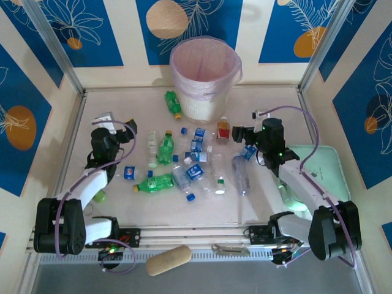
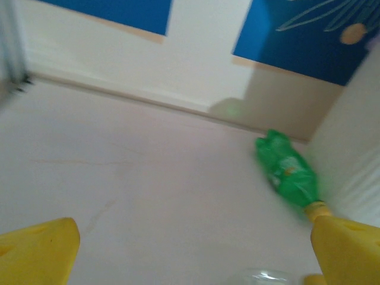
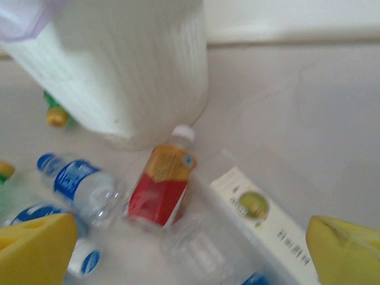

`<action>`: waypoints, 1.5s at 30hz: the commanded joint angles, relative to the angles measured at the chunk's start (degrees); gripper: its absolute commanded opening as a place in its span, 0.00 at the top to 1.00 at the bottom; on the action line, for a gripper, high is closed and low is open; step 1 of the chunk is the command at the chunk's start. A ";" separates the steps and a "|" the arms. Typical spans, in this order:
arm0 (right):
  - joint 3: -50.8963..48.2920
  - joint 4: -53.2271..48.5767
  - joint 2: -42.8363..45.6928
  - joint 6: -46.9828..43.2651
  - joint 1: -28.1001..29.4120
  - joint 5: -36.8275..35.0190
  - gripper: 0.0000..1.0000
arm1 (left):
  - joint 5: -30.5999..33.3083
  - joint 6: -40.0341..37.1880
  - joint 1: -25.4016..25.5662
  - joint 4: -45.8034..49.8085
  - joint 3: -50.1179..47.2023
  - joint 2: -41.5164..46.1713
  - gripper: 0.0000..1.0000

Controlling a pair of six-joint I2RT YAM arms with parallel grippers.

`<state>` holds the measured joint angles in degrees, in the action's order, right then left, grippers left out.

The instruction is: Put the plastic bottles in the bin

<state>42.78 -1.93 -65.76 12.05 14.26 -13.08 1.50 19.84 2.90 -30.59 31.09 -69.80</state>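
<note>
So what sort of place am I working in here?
Probably a staged robot test booth, not a real room: cream-and-blue printed wall panels box in a pale tabletop, small green and clear plastic bottles lie scattered on it, and a round white bin with a pink liner stands at the back.

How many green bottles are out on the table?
3 green bottles: one left of the bin, one mid-pile, one nearer the arms. A green bit by the left arm may be a fourth.
</note>
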 commanded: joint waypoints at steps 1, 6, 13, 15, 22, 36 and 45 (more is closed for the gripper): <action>5.33 -21.79 -0.01 4.86 1.98 0.51 0.03 | -11.01 11.10 -0.17 1.77 1.10 -1.14 0.00; 10.39 -37.87 -2.19 10.08 3.64 1.24 0.07 | -10.65 10.86 5.07 24.56 9.57 -2.17 0.00; 9.50 -46.06 -5.27 17.75 6.72 5.10 0.19 | -2.54 15.29 11.07 37.62 10.46 0.84 0.00; 8.68 -45.93 -6.07 19.37 8.51 4.42 0.19 | -1.53 16.49 11.66 37.06 9.38 1.50 0.00; 7.07 -45.07 -12.30 22.15 11.90 -4.00 0.21 | -1.93 18.99 12.22 34.55 7.89 1.77 0.00; 8.54 -40.09 -24.09 23.72 14.03 -7.71 0.30 | 1.82 18.70 12.31 36.06 4.07 5.90 0.00; 8.81 -40.56 -23.04 23.56 14.96 -8.97 0.49 | 1.93 18.65 12.31 34.94 3.27 6.18 0.00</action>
<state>50.63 -41.80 -90.00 35.22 28.64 -21.04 2.22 38.72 14.83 4.36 34.94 -64.38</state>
